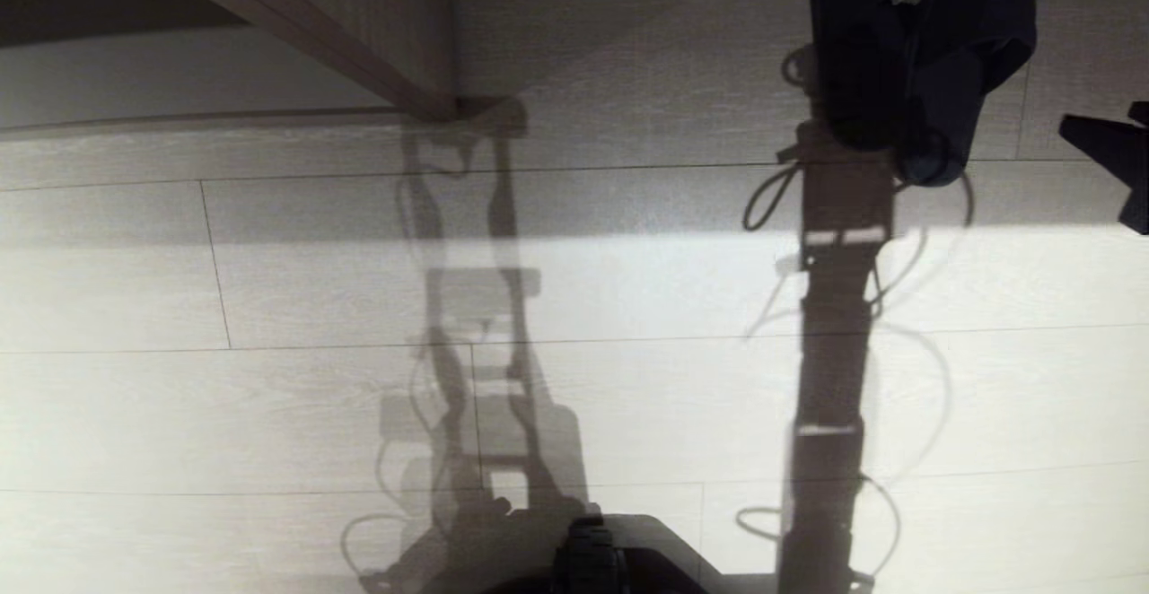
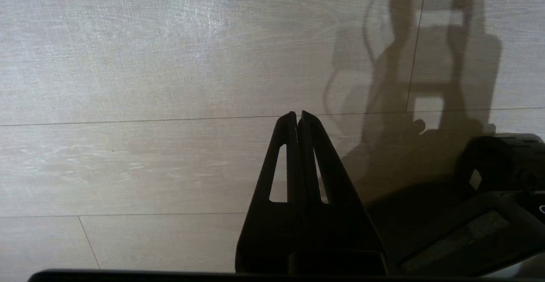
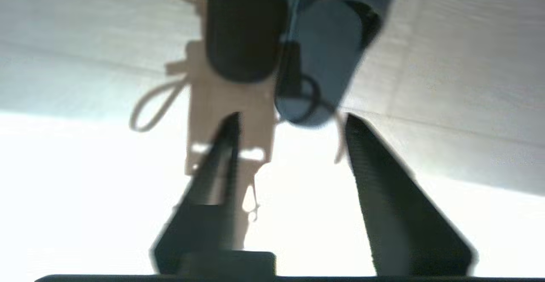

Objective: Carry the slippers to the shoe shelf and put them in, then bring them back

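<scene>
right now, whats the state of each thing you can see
slippers: side by side, heels toward the right gripper, not gripped
right gripper: open, pointed at the slippers
left gripper: shut, empty, above the floor
shoe shelf: only a panel in view, slippers not in it

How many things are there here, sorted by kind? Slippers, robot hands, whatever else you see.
slippers: 2
robot hands: 2, the left hand and the right hand
wood-grain panel: 1
dark thing at the edge of the head view, too cut off to name: 1
Total: 6
</scene>
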{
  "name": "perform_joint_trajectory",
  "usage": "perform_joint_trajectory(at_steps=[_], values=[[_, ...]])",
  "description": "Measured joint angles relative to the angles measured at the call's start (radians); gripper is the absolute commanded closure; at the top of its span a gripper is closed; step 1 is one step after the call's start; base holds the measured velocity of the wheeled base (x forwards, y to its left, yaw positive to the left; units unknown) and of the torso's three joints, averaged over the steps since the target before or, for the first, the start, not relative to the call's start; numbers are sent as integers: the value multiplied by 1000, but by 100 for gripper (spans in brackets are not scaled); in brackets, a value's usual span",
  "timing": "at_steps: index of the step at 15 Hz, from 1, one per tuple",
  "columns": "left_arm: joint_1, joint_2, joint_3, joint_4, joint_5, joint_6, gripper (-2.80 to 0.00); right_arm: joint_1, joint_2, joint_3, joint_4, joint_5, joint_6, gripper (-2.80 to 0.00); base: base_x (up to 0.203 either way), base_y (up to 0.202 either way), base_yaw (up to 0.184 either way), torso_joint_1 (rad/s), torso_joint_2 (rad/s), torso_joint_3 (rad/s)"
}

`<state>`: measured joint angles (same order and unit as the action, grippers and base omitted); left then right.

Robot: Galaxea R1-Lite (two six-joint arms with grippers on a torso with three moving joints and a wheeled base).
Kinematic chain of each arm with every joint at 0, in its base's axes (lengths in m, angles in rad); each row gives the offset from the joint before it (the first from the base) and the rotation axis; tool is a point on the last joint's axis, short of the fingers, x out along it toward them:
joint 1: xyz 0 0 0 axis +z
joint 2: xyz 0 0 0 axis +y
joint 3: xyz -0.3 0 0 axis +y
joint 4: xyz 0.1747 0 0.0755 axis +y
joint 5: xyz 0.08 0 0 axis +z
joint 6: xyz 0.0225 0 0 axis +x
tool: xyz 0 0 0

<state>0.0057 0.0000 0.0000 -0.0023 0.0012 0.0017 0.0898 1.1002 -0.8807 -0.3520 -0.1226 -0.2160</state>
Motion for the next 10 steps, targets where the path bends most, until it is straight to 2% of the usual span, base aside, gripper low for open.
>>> perform_joint_trajectory(at_steps=[5, 10], values=[[0, 0, 0, 0, 0, 0, 0, -2, -308, 100, 241, -40, 15, 0, 0, 0, 0, 0, 0, 0], [0, 0, 0, 0, 0, 0, 0, -11, -529, 184, 391, -67, 59, 0, 0, 0, 0, 0, 0, 0]])
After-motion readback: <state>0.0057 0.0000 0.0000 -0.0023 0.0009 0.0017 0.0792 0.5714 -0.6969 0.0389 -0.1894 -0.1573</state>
